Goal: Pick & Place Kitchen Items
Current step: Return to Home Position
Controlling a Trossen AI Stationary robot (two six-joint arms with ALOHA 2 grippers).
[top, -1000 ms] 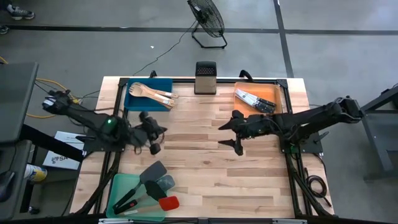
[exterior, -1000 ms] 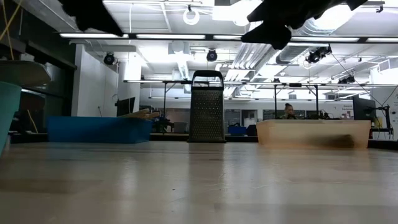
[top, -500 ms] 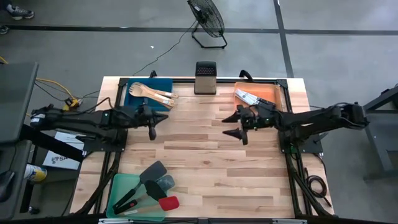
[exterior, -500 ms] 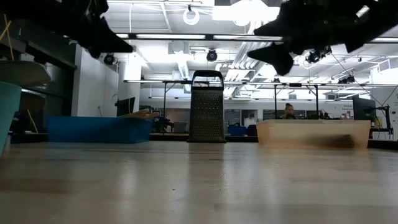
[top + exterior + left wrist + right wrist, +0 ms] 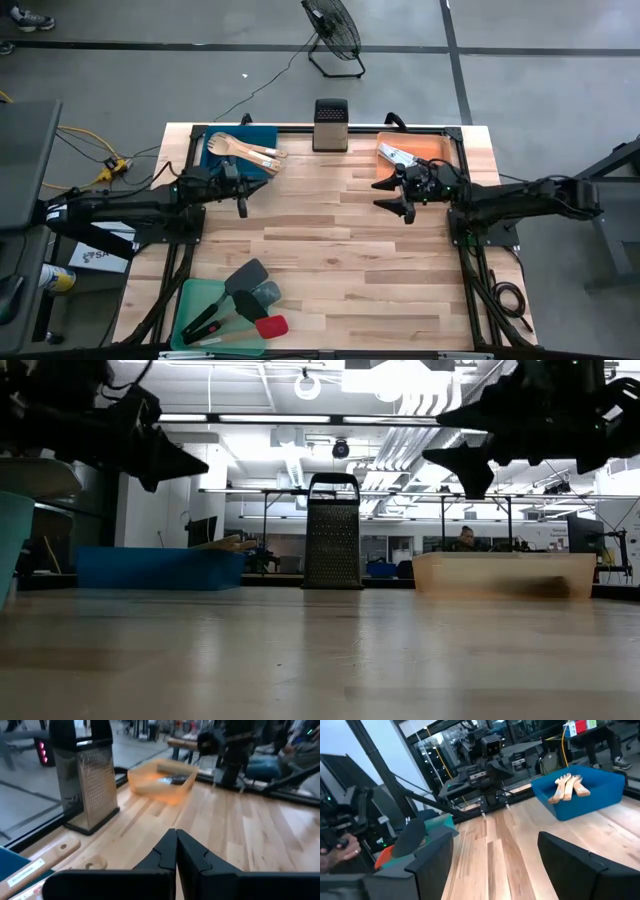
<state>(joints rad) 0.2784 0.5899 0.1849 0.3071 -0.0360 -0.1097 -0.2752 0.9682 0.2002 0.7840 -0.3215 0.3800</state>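
**Over the Table, Two Empty Grippers Hang Clear of the Trays**

On the left side we see the left arm (image 5: 130, 203) stretched out low and nearly level, reaching in over the edge of the table (image 5: 330, 250). The left gripper (image 5: 241, 203) hangs in the air with its fingers (image 5: 167, 855) pressed together and nothing between them. Just beyond it, at the far-left corner, sits the blue tray (image 5: 262, 135). The pale wooden utensils (image 5: 248, 148) lie in it in a loose fan, their handles pointing toward the table's middle. They are near the gripper but not touching it.

Well apart from that gripper, at the near-left corner, the green tray (image 5: 195, 295) holds the spatulas. A black spatula (image 5: 246, 277) and a grey spatula (image 5: 266, 293) overhang its right rim, and a red spatula (image 5: 271, 327) lies at its near-right corner.

At the middle of the far edge the box grater (image 5: 330, 124) stands upright.

On the right, the right arm (image 5: 520, 197) is likewise extended low and level. The right gripper (image 5: 393, 197) hangs above the wood with its fingers (image 5: 570, 865) spread wide and empty. Just behind it the orange tray (image 5: 432, 148) holds the knives (image 5: 402, 156), steel blades with black handles lying together at a slant. They lie near the gripper but clear of it.
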